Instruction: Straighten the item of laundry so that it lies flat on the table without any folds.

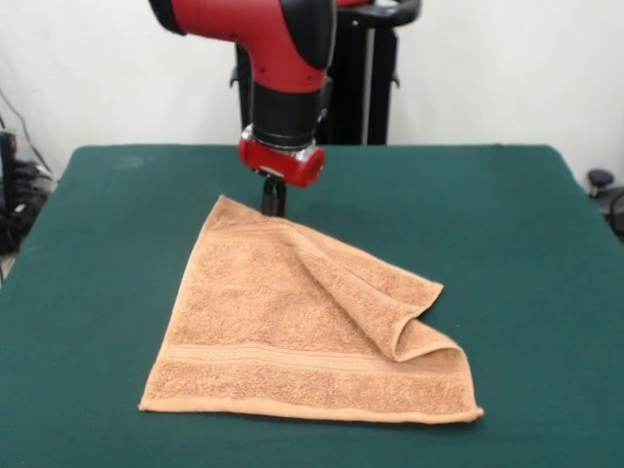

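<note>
one arm upright, claw behind towel

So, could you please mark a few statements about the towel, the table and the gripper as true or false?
1. The towel lies fully flat. False: one corner is folded over onto it, leaving a raised crease on the right side.
2. The gripper is at the towel's far edge. True.
3. The table has a dark green top. True.
4. The towel hangs over the table's edge. False: it rests wholly on the top.
5. A woven band runs along the towel's near edge. True.
</note>
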